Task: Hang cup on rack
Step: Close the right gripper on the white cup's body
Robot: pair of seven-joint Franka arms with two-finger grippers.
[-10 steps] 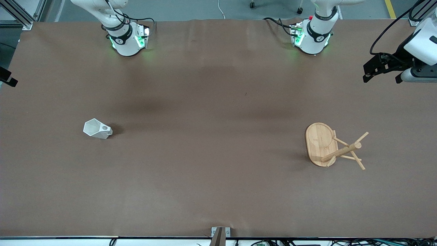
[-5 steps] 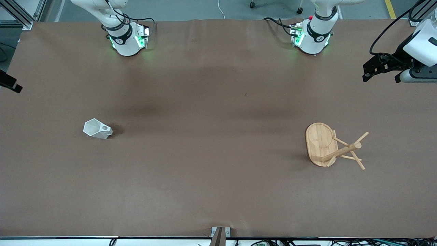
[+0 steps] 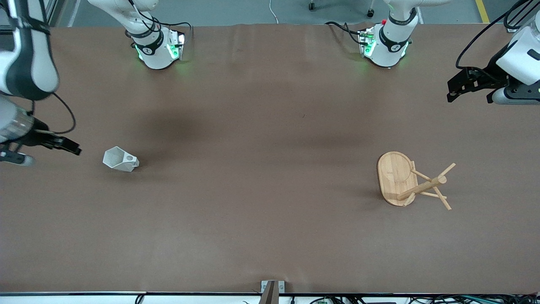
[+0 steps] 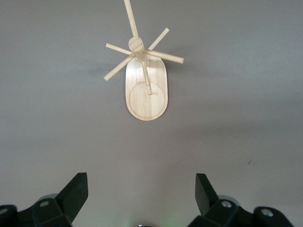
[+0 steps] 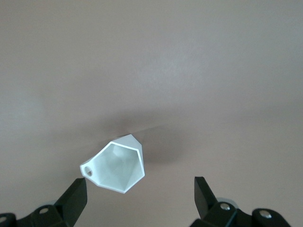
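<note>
The white faceted cup (image 3: 120, 160) rests on the brown table toward the right arm's end, its pierced handle (image 3: 132, 159) pointing toward the table's middle. My right gripper (image 3: 63, 145) hovers well above it and off to its side, open and empty. In the right wrist view the cup (image 5: 118, 165) shows its opening, ahead of the open gripper (image 5: 139, 194). The bamboo rack (image 3: 395, 177) stands toward the left arm's end with its pegs spread. My left gripper (image 3: 469, 97) is open and empty, high over the table's end. In the left wrist view the rack (image 4: 146, 97) lies well ahead of that gripper (image 4: 140, 189).
The two arm bases (image 3: 157, 50) (image 3: 386, 46) stand along the table's edge farthest from the front camera. A small metal bracket (image 3: 272, 287) sits at the edge nearest that camera. Brown table surface (image 3: 261, 169) stretches between cup and rack.
My right arm has swung in from the table's end, and its gripper is coming down toward the cup, still well above it. The left gripper has barely shifted. Cup and rack have not moved.
</note>
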